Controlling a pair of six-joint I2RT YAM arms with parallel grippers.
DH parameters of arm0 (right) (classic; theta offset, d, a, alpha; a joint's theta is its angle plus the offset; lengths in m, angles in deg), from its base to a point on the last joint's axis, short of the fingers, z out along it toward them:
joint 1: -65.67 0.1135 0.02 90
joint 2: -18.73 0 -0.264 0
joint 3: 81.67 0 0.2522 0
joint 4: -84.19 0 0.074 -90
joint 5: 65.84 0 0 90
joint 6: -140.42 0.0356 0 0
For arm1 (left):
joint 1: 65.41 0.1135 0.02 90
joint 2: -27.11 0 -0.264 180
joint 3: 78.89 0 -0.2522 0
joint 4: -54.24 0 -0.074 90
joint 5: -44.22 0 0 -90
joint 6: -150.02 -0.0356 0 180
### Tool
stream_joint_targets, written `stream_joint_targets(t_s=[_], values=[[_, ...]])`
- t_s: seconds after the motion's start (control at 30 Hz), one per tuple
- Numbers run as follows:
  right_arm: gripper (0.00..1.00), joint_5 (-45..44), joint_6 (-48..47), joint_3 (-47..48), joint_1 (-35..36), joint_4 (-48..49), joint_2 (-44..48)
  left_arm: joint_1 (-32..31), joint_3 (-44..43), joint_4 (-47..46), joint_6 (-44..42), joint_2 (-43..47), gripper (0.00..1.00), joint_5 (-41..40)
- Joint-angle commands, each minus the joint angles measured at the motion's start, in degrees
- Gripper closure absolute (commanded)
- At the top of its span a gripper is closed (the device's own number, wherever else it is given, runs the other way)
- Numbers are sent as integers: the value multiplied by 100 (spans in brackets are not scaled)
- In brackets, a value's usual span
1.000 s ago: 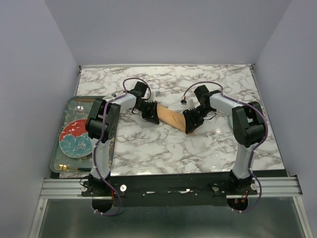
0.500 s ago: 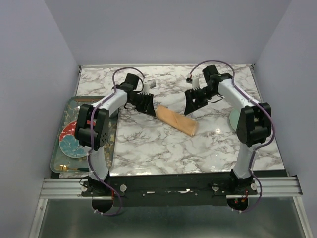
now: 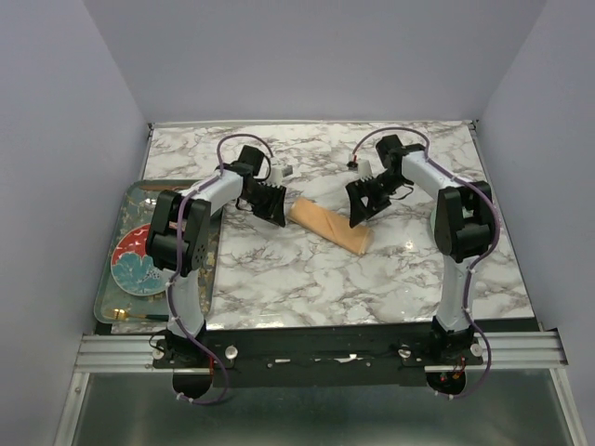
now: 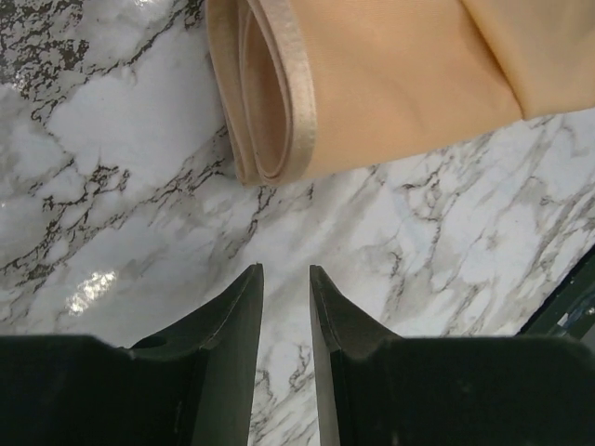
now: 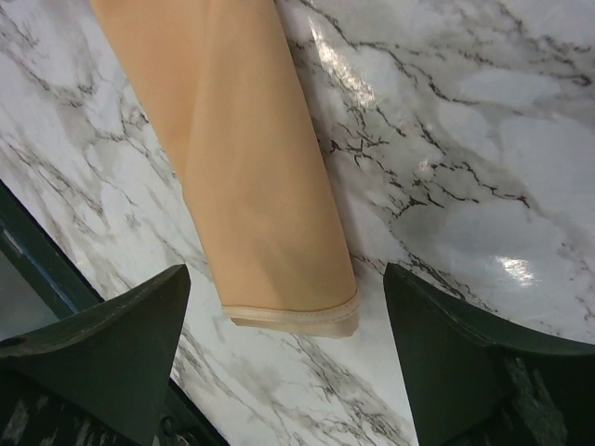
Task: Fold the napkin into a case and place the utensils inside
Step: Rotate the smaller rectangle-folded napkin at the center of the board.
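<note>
Already the napkin (image 3: 330, 226) lies folded into a narrow case on the marble table (image 3: 307, 279), near its middle. Its long axis runs on a diagonal, from the far-left end down toward the near-right end. The left claw (image 3: 271, 206) sits just off the far-left end. Its jaws stand a narrow gap apart with nothing between them, and they point across the case's length at that end. In the left wrist view that end shows as layered, looped folds with a hemmed edge, so it looks like the pocket's mouth, though how deep it opens cannot be told. The right claw (image 3: 363, 203) hangs on the far side of the near-right end with its jaws spread wide. In its own wrist view the hemmed end lies between the two fingers without touching either, so neither claw holds the cloth. The folding appears done and the filling not yet begun. A slender gold utensil (image 3: 139, 318) seems to lie at the near edge of the grey tray (image 3: 100, 297) by the table's left edge, beside a patterned plate (image 3: 139, 260), well apart from the case. Since the tray and the looped end are both on the left arm's side, that arm is the nearer one for fetching. The cutlery would then have to be lined up with the diagonal before sliding in.
</note>
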Motion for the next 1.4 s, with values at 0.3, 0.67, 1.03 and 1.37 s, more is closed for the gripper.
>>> stream_joint_targets(t_s=[0.3,0.67,1.03,1.37], values=[[7,634,138,-1310,190,265,254,-408,-1226,94,90,-1211,65,-528],[6,1241,982,-2173,919,1056,676,-566,-1666,-292,336,-1633,64,-282],[2,1136,1264,-2155,1184,1242,789,-575,-1500,-292,283,-1292,64,-273],[0,618,280,-1129,350,363,1950,-320,-1403,49,-287,516,53,-571]])
